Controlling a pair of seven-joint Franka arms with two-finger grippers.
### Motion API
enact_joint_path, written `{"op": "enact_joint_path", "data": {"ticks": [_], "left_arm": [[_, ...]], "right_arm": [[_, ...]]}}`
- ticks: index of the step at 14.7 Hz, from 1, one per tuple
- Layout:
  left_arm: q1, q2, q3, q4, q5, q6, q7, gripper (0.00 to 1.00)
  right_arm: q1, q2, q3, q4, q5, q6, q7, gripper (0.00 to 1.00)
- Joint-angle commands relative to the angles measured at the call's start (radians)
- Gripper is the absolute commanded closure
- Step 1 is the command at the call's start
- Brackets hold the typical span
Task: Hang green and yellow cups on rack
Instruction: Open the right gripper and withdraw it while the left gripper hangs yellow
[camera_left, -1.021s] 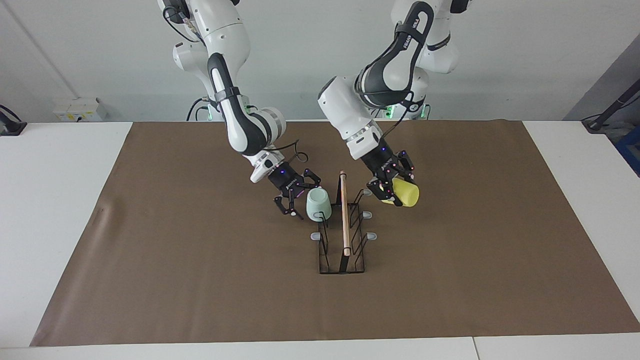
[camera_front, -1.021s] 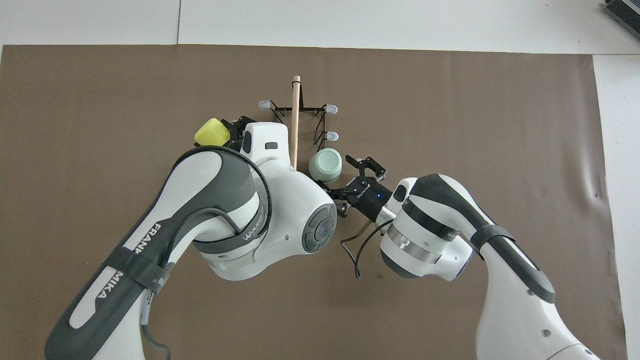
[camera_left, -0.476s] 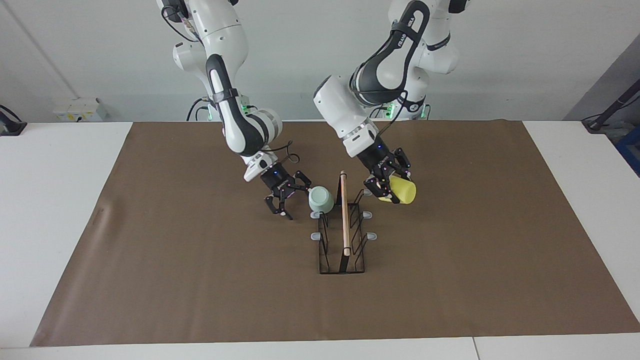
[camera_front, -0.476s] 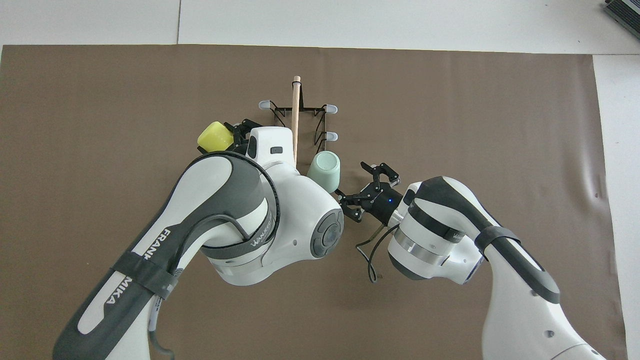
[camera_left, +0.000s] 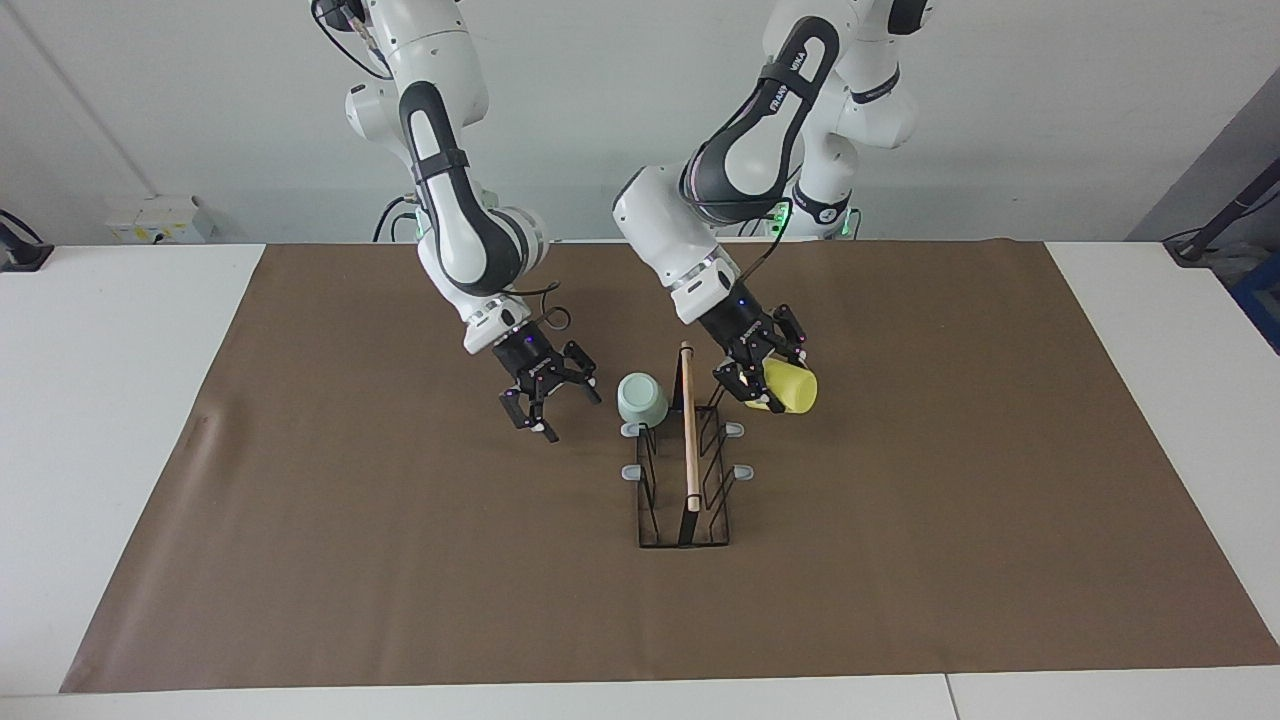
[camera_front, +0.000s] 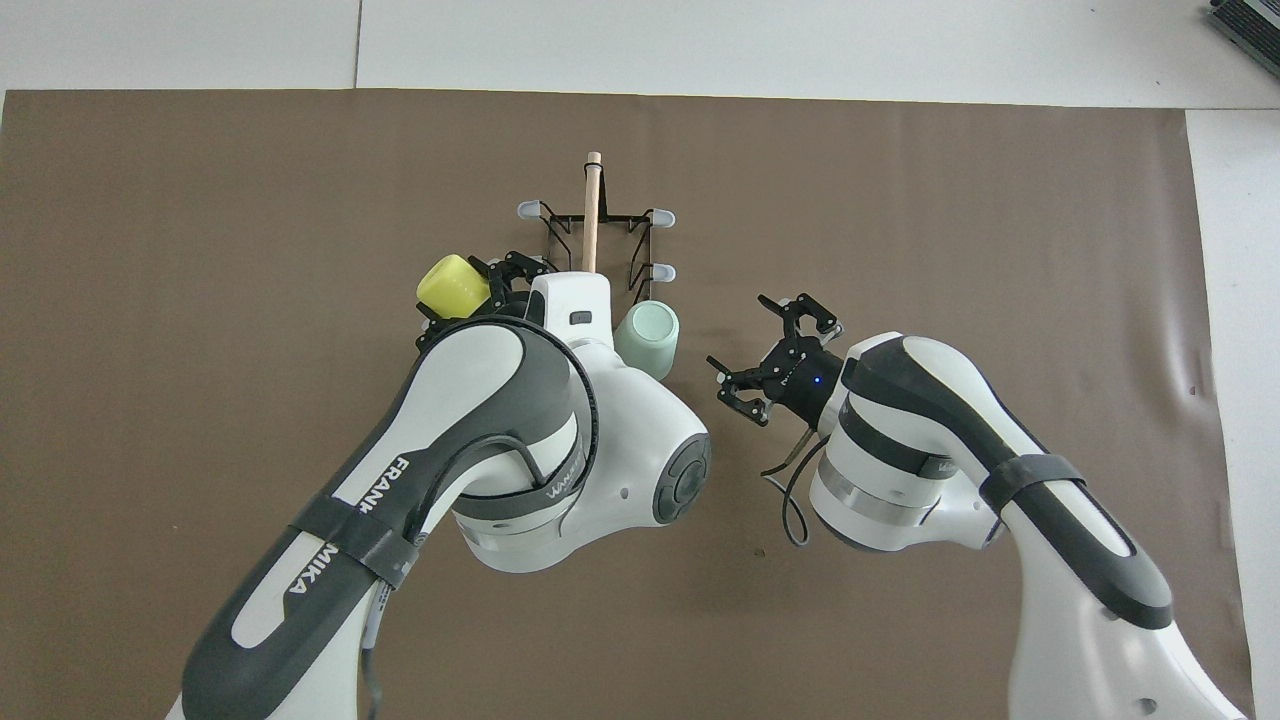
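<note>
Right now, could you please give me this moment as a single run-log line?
green cup: hung on rack | right gripper: open, beside it | left gripper: shut on yellow cup, at rack prong

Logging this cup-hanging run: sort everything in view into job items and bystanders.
Job items: green cup hung on the rack; yellow cup in the left gripper; right gripper, open beside the green cup.

Bystanders: brown mat; white table.
</note>
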Motion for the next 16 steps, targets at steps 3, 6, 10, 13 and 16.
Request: {"op": "enact_joint_path", "data": {"ticks": [3, 6, 10, 13, 16], "left_arm": [[-0.069, -0.001, 0.010, 0.004, 0.020, -0.079, -0.048, 1.00], [-0.080, -0.004, 0.010, -0.005, 0.020, -0.080, -0.058, 1.00], [-0.082, 0.004, 0.010, -0.011, 0.020, -0.076, -0.073, 1.00], [-0.094, 0.018, 0.010, -0.008, 0.018, -0.073, -0.093, 1.00], [-0.105, 0.028, 0.010, -0.005, 0.018, -0.075, -0.101, 1.00]], "right_arm": [[-0.160, -0.011, 0.006, 0.003, -0.375, -0.078, -0.014, 0.00], [-0.296, -0.001, 0.004, 0.049, -0.703, -0.200, -0.010, 0.00], [-0.470, 0.004, 0.002, 0.121, -1.060, -0.401, 0.015, 0.00], [-0.591, 0.006, 0.002, 0.210, -1.290, -0.594, 0.042, 0.00], [-0.655, 0.004, 0.001, 0.314, -1.492, -0.777, 0.122, 0.00]]}}
